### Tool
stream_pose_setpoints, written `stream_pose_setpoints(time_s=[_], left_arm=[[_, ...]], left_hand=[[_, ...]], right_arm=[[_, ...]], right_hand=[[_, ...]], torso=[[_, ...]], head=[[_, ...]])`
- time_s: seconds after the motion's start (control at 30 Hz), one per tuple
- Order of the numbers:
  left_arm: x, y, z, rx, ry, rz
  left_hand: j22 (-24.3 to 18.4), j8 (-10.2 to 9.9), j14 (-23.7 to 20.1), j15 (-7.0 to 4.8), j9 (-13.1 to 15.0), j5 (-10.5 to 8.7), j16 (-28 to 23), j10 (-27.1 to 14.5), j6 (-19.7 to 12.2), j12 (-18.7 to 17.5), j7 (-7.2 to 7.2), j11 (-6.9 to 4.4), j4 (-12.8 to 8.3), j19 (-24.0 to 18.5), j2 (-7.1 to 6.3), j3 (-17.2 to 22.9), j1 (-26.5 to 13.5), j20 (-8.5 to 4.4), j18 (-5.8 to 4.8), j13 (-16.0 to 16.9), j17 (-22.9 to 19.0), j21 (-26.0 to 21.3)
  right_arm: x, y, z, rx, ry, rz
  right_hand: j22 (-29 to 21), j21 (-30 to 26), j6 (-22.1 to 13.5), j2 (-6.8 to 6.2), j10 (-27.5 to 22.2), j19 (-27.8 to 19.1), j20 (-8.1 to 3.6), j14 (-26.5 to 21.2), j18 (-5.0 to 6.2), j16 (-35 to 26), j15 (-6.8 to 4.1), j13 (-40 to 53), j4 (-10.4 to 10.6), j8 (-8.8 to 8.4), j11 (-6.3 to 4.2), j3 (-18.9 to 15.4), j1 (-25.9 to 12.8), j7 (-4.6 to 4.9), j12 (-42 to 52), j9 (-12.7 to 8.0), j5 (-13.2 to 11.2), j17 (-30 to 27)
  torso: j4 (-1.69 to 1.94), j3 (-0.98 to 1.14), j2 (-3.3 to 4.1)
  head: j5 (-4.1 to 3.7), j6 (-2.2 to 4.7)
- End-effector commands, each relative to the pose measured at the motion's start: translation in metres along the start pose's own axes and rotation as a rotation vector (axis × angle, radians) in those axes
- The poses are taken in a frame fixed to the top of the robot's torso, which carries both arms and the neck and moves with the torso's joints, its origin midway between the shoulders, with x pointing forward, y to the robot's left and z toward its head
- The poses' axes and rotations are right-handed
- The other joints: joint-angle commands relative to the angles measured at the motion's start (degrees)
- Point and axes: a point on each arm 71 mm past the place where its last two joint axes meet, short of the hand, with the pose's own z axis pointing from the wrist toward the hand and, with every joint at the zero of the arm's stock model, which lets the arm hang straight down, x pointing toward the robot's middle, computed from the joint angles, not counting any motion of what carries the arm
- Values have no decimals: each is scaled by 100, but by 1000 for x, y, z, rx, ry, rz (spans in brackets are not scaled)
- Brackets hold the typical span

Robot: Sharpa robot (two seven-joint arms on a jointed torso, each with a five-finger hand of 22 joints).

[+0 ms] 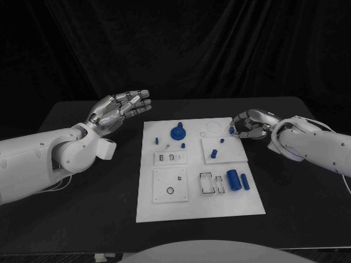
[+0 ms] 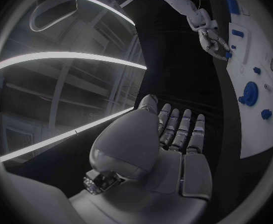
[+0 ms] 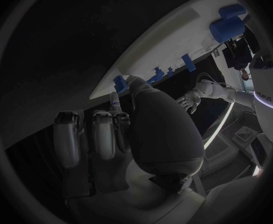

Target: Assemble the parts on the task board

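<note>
Backdrop: black curtain (image 1: pixel 207 49) hanging in folds behind the worktop, closing off the far side.
Worktop: black, matte, rounded far corners (image 1: pixel 89 164).
Light: long bright strips (image 2: pixel 68 59) overhead, curving across a dim ceiling.

A black worktop (image 1: pixel 80 219) carries everything, its surface dark and matte. Behind its far edge a black curtain (image 1: pixel 223 44) hangs in loose vertical folds across the whole background.
</note>
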Motion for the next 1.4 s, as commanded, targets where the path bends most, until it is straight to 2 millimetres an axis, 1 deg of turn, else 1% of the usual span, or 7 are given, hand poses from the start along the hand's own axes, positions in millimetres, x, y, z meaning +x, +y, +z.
stream_pose_setpoints(time_s=[0.03, 0.17, 0.37, 0.6, 0.97, 1.23, 1.4], left_arm=[[1, 0, 0, 10, 11, -12], [1, 0, 0, 9, 11, -13], [1, 0, 0, 5, 13, -14], [1, 0, 0, 1, 14, -15], [1, 0, 0, -2, 15, -16], [1, 0, 0, -3, 16, -16], [1, 0, 0, -4, 16, -16]], left_hand=[[-2, 16, 20, 12, -4, 35, 8, -7, -15, -11, 8, -5, 1, 22, 3, 38, 71, -9, -54, 2, 1, 5], [-2, 16, 20, 12, -4, 35, 8, -7, -15, -11, 8, -5, 1, 22, 3, 38, 71, -9, -54, 2, 1, 5], [-3, 15, 17, 12, -4, 37, 7, -7, -17, -10, 11, -3, -1, 20, -2, 50, 78, -9, -56, 2, 1, 3], [-3, 15, 17, 12, -4, 37, 7, -7, -17, -10, 11, -3, -1, 20, -2, 50, 78, -9, -56, 2, 1, 3], [-3, 15, 17, 12, -4, 37, 7, -7, -17, -10, 11, -3, -1, 20, -2, 50, 78, -9, -56, 2, 1, 3], [-5, 14, 9, 12, -4, 39, 2, -13, -18, -17, 15, 0, -2, 16, -15, 62, 83, -9, -60, 1, 0, 0], [-5, 14, 9, 12, -4, 39, 2, -13, -18, -17, 15, 0, -2, 16, -15, 62, 83, -9, -60, 1, 0, 0]], right_arm=[[3, 0, 0, -1, 11, 10], [3, -1, 0, 1, 11, 9], [3, -1, 2, 4, 9, 7], [4, 0, 5, 10, 13, 6], [4, 0, 6, 16, 14, 5], [4, 0, 7, 15, 5, 2], [3, 3, 4, 1, -17, 0]], right_hand=[[1509, 36, 21, -2, 607, 597, 49, 606, -45, 15, 48, 1508, -8, 46, 49, -4, 68, 16, 15, 17, -45, 1508], [1509, 36, 41, 19, 607, 597, 50, 606, -45, 15, 50, 1508, -12, 165, 49, 2, 105, 18, 15, 69, -28, 1508], [1509, 36, 19, 55, 607, 597, 52, 606, -45, 15, 51, 1508, -40, 427, 50, 15, 170, 17, 15, 193, 187, 1508], [1509, 36, 31, 104, 607, 597, 55, 606, -45, 15, 54, 1508, -60, 632, 56, 24, 186, 24, 15, 301, 237, 1508], [1509, 36, 67, 143, 607, 597, 60, 606, -45, 15, 60, 1508, -75, 768, 62, 31, 190, 30, 15, 369, 237, 1508], [1509, 36, 217, 224, 607, 597, 62, 606, -45, 15, 58, 1508, -170, 1071, 57, 73, 257, 22, 15, 519, 305, 1508], [1509, 36, 248, 234, 607, 597, 62, 606, -45, 15, 58, 1508, -184, 1114, 59, 79, 264, 27, 15, 539, 312, 1508]], torso=[[2, -1, -1], [-1, -1, 0], [-4, -1, -1], [-3, -1, -5], [-2, 0, -2], [-3, -2, -4], [-2, 0, -5]], head=[[0, -5], [1, -6], [8, -17], [8, -35], [5, -49], [13, -66], [29, -68]])
